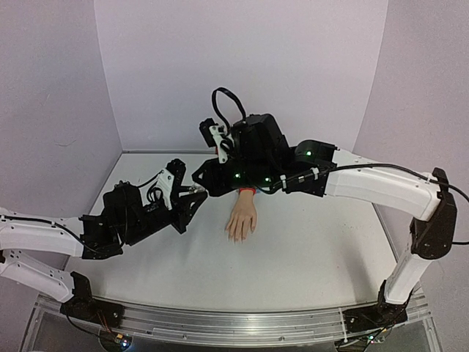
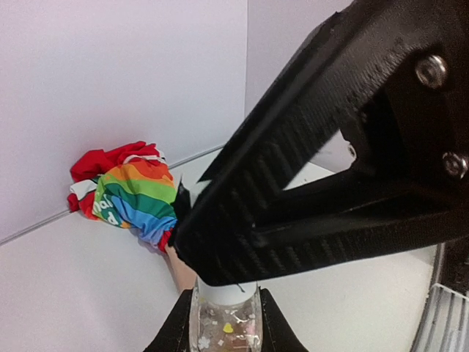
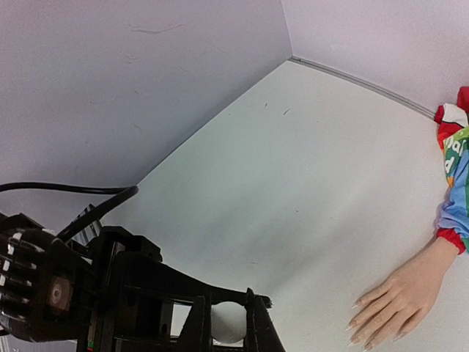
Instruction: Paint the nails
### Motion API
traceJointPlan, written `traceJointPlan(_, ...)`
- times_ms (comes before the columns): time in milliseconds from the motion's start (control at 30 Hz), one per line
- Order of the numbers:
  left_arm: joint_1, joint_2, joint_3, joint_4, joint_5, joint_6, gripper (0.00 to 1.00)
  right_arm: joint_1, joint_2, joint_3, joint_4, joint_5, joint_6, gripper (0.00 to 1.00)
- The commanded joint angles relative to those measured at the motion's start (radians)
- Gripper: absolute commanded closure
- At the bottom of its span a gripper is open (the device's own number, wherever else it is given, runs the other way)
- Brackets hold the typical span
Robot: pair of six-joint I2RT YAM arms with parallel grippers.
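The pale fake hand (image 1: 240,218) lies palm down on the white table (image 1: 308,249), its nails (image 1: 236,238) pointing toward the near edge. The right wrist view shows the hand (image 3: 401,295), nails (image 3: 359,334) and rainbow sleeve (image 3: 456,176) at the right edge. My left gripper (image 2: 226,339) is shut on a small clear bottle (image 2: 223,323) with glitter inside. The bottle's white cap (image 2: 229,293) sticks up above the fingers. My right gripper (image 3: 229,323) is shut on that cap (image 3: 230,324), left of the hand. From above, both grippers (image 1: 196,192) meet left of the wrist, hiding the bottle.
Lilac walls (image 1: 242,66) close in the table at the back and sides. The bunched rainbow sleeve (image 2: 132,192) lies against the back wall. A metal rail (image 1: 242,323) runs along the near edge. The right arm (image 1: 366,183) spans the table's right half above the fake hand's wrist.
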Motion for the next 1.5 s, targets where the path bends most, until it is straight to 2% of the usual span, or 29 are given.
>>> traceJointPlan(0,0.014,-0.062,0.030,0.018,0.246,-0.046,1.00,0.014,-0.042,-0.029,0.012,-0.256,-0.229,1.00)
traceJointPlan(133,0.072,-0.093,0.029,-0.010,0.696,-0.085,1.00,0.014,-0.121,-0.131,-0.030,-0.798,-0.574,1.00)
traceJointPlan(233,0.091,-0.109,0.032,-0.029,0.858,-0.101,1.00,0.014,-0.137,-0.151,-0.076,-0.907,-0.633,1.00)
traceJointPlan(267,0.094,-0.116,0.030,-0.031,0.876,-0.105,1.00,0.014,-0.132,-0.142,-0.101,-0.903,-0.641,1.00)
traceJointPlan(367,0.095,-0.147,0.014,-0.031,0.817,-0.104,1.00,0.014,-0.136,-0.145,-0.107,-0.825,-0.619,0.97)
traceJointPlan(500,0.096,-0.170,0.013,-0.078,0.639,-0.072,1.00,0.014,-0.162,-0.147,-0.039,-0.556,-0.458,0.40)
traceJointPlan(567,0.096,-0.168,0.022,-0.123,0.544,-0.044,1.00,0.014,-0.166,-0.134,-0.027,-0.398,-0.334,0.29)
traceJointPlan(633,0.096,-0.160,0.032,-0.162,0.468,-0.013,1.00,0.014,-0.167,-0.128,-0.029,-0.279,-0.246,0.25)
traceJointPlan(900,0.096,-0.134,0.033,-0.166,0.297,0.071,1.00,0.014,-0.108,-0.066,-0.110,-0.108,-0.063,0.29)
traceJointPlan(1100,0.094,-0.088,0.043,-0.118,0.216,0.043,1.00,0.014,-0.021,0.040,-0.128,-0.075,0.030,0.44)
traceJointPlan(1267,0.093,-0.028,0.079,-0.119,0.204,0.016,1.00,0.014,0.042,0.102,-0.136,-0.033,0.064,0.55)
traceJointPlan(1467,0.091,-0.036,0.058,-0.064,0.225,-0.026,1.00,0.014,0.055,0.114,-0.138,0.033,0.059,0.67)
